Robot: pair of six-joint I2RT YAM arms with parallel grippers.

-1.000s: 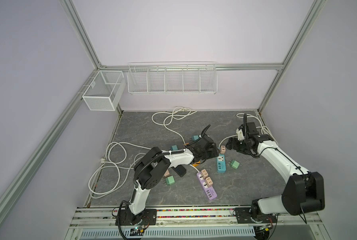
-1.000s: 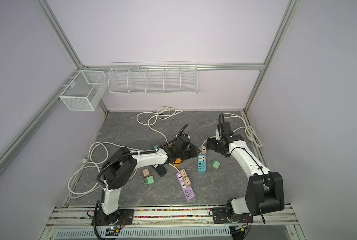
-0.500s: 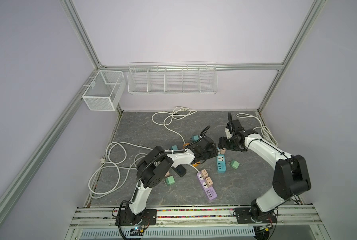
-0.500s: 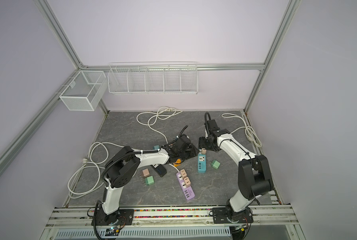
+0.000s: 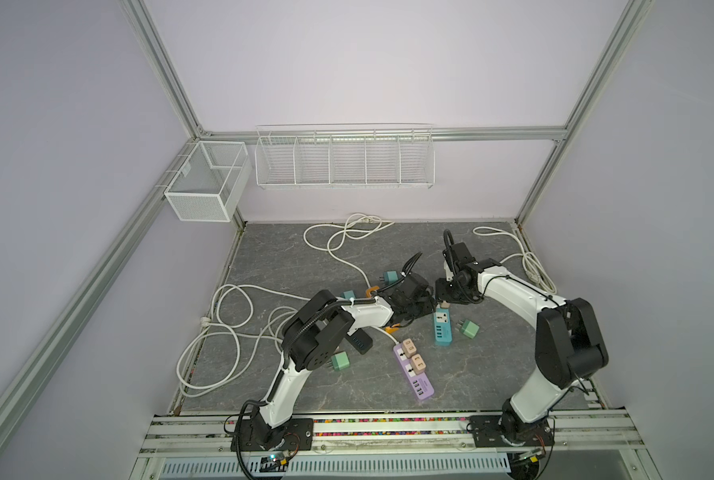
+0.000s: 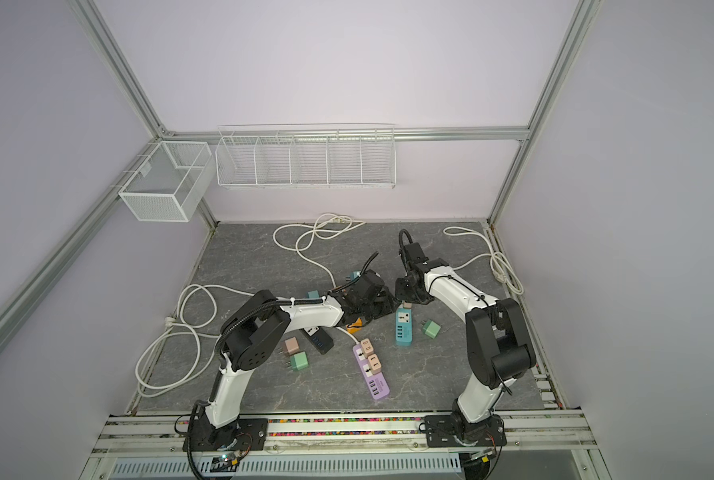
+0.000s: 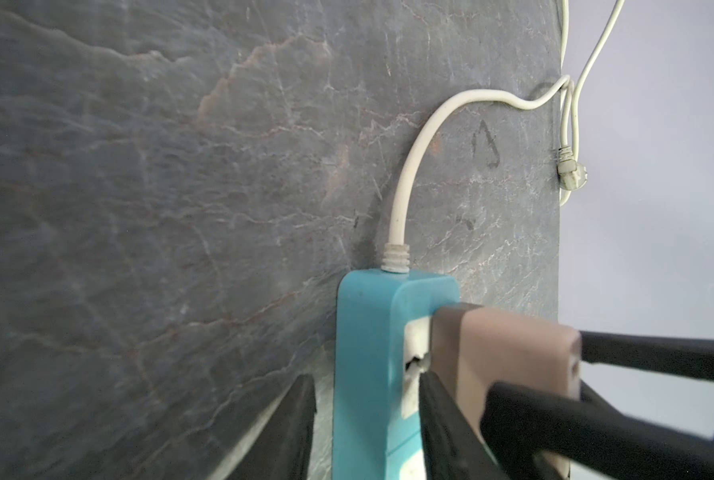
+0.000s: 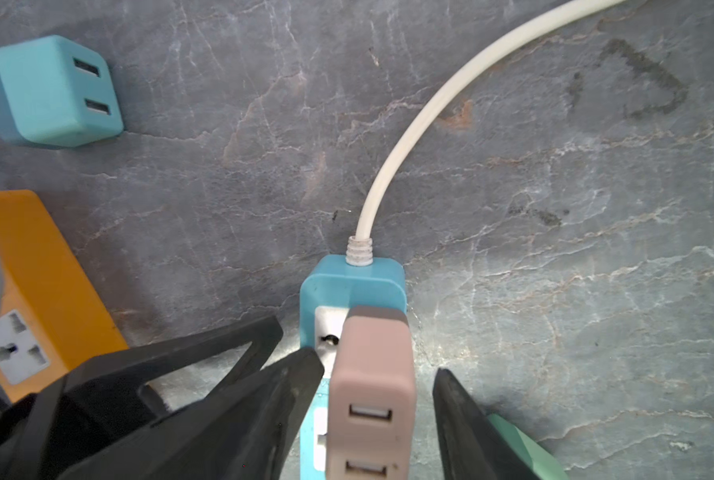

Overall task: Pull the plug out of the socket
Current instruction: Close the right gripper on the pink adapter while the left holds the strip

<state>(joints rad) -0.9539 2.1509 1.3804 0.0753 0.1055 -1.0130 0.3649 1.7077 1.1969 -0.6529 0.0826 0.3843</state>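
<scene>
**Task item.** The beige plug [image 8: 372, 386] is seated in the end socket of the teal power strip [image 5: 442, 332], at the end where its white cable [image 8: 409, 137] leaves. The strip lies flat near the middle of the table [image 5: 305, 257].

**Grippers.** The right gripper [image 8: 378, 368] straddles the plug but is not clamped: one finger sits at the plug's side and the other stands off, with bare table between. The left gripper [image 7: 363, 376] straddles the strip next to the plug's base, likewise unclenched, with a sliver of table beside one finger.

**Change noted.** A second ago the right gripper stood farther right, clear of the strip. It has since swung in over the plug, elbow drawn inward. The left arm has hardly shifted, and plug and strip lie as before.

**Surface and room.** The table is a dark grey, stone-veined slab inside lilac walls and an aluminium frame. A mesh basket [image 5: 206, 187] and a long wire rack [image 5: 345, 158] hang on the walls.

**Surroundings.**
- An orange power strip [image 8: 44, 270] lies just beside the left gripper, with a teal adapter [image 8: 54, 93] beyond it.
- A green adapter [image 5: 468, 329] lies near the teal strip.
- A purple power strip [image 5: 414, 372] lies nearer the front.
- Loose cable coils [image 5: 230, 307] lie at the left.

**Obstruction.** The two grippers' fingers crowd together at the plug.
</scene>
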